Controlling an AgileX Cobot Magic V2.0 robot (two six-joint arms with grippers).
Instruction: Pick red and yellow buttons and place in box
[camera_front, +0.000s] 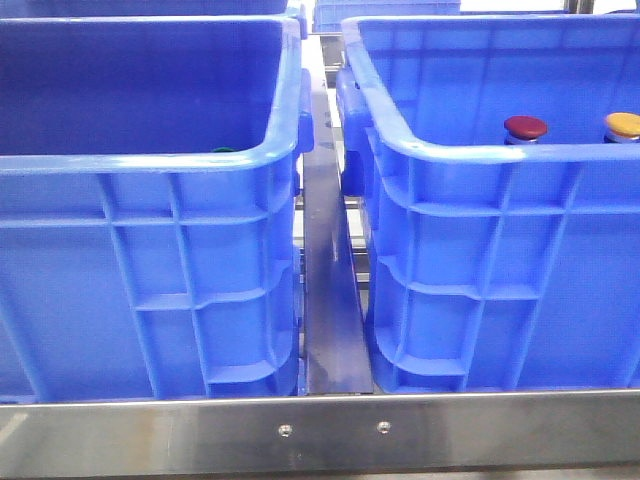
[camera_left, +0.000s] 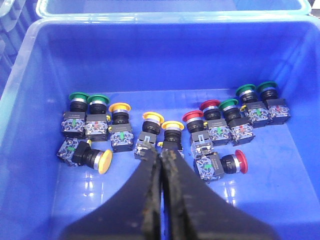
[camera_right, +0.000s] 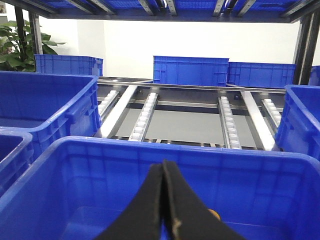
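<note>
In the front view a dark red button (camera_front: 525, 127) and a yellow button (camera_front: 622, 124) show just above the near rim of the right blue box (camera_front: 470, 150). Neither gripper appears in that view. My left gripper (camera_left: 161, 152) hangs shut and empty inside a blue crate (camera_left: 30, 55), just short of a yellow button (camera_left: 172, 125). More yellow buttons (camera_left: 120, 107) and red buttons (camera_left: 192, 116) stand on its floor; one red button (camera_left: 240, 162) lies on its side. My right gripper (camera_right: 163, 164) is shut and empty above a blue box (camera_right: 175, 147); a sliver of yellow (camera_right: 215, 214) peeks past one finger.
Green buttons (camera_left: 78, 96) stand at both ends of the row in the left wrist view. The left crate (camera_front: 150, 160) in the front view shows a green cap (camera_front: 222, 150) at its rim. A steel rail (camera_front: 330, 300) separates the crates. Roller tracks (camera_right: 227, 120) and more crates (camera_right: 190, 70) lie beyond.
</note>
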